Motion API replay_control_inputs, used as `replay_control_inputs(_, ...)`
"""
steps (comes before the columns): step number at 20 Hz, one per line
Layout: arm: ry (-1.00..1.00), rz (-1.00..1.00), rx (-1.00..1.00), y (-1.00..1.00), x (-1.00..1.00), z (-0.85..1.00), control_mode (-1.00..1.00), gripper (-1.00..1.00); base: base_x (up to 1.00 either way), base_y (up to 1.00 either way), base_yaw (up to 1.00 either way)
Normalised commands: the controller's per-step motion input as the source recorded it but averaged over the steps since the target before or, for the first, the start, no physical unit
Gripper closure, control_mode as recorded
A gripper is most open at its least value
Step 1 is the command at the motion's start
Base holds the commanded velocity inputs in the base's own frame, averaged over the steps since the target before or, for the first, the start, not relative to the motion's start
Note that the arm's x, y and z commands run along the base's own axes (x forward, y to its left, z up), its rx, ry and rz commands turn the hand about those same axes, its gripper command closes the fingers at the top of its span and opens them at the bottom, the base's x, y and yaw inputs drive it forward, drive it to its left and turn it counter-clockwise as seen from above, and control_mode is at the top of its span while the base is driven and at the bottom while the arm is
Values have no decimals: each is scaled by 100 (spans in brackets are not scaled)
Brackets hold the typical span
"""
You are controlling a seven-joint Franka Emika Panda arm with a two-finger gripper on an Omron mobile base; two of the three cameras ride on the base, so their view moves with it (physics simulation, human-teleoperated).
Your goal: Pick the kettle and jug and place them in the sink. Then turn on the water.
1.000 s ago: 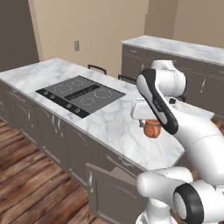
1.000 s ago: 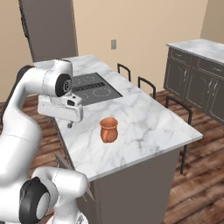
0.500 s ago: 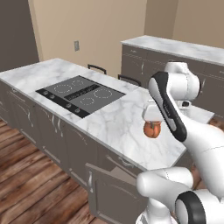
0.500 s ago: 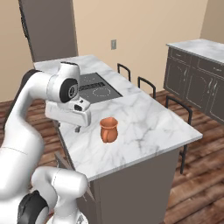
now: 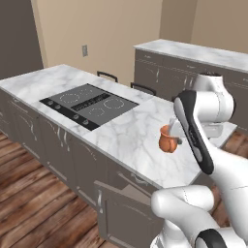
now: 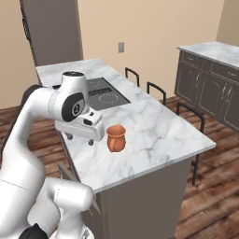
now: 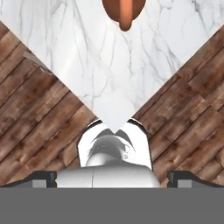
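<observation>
A: Where did things stand?

B: The jug sat upright on the marble island, toward its near right end, well right of the cooktop. The gripper hung just beside it, not touching, fingers spread wide and holding nothing.

A: How should the pickup have gone?

B: As I judged it, the hand needed to carry on until the jug sat between the fingers, squared to the body rather than the loop handle, then close low on the belly so it wouldn't tip.

A: And against the earlier frames?

B: The arm had swung right, closer to the jug. The jug hadn't shifted, and the fingers were as wide then.
</observation>
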Motion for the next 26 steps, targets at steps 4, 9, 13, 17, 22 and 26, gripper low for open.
replay_control_inputs(4,0,0,-14,-39,20,0,-100,-100,0,0,0)
replay_control_inputs(9,-4,0,-4,-14,44,-4,-100,-100,0,0,0)
replay_control_inputs(13,-16,0,1,-18,40,-15,-100,-100,0,0,0)
replay_control_inputs(17,-20,0,5,-14,31,-8,-100,-100,0,0,0)
replay_control_inputs(22,-3,2,0,-1,18,-12,-100,-100,0,0,0)
replay_control_inputs(26,0,4,0,0,23,-16,-100,-100,0,0,0)
